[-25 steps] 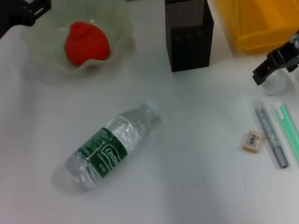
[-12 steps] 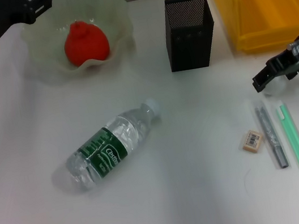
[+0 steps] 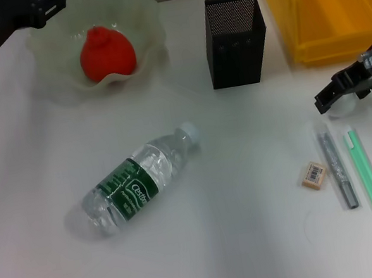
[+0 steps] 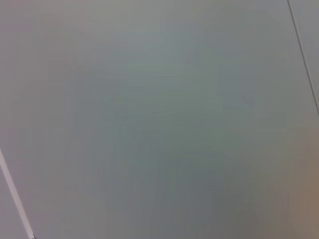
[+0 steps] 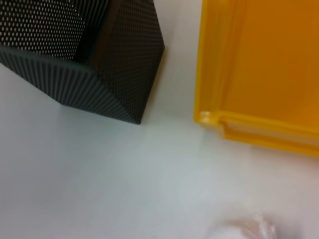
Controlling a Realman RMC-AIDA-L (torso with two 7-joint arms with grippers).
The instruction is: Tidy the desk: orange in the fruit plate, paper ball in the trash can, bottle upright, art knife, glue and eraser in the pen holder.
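Note:
The orange [image 3: 107, 52] lies in the fruit plate [image 3: 144, 14] at the back left. The bottle [image 3: 139, 179] lies on its side in the middle of the desk. The pen holder [image 3: 236, 39] stands at the back centre, with the yellow trash can [image 3: 324, 5] to its right. The eraser [image 3: 313, 175], the grey art knife [image 3: 337, 169] and the green glue stick [image 3: 367, 169] lie side by side at the front right. My right gripper [image 3: 329, 95] hovers just over the white paper ball [image 3: 342, 110], which is partly hidden. My left gripper [image 3: 45, 4] is by the plate's far left rim.
In the right wrist view the pen holder [image 5: 94, 55] and a corner of the trash can [image 5: 259, 64] stand close together, with the paper ball [image 5: 244, 231] at the edge. The left wrist view shows only a blank grey surface.
My right gripper has come down a little closer over the paper ball and covers more of it. The left arm has barely moved.

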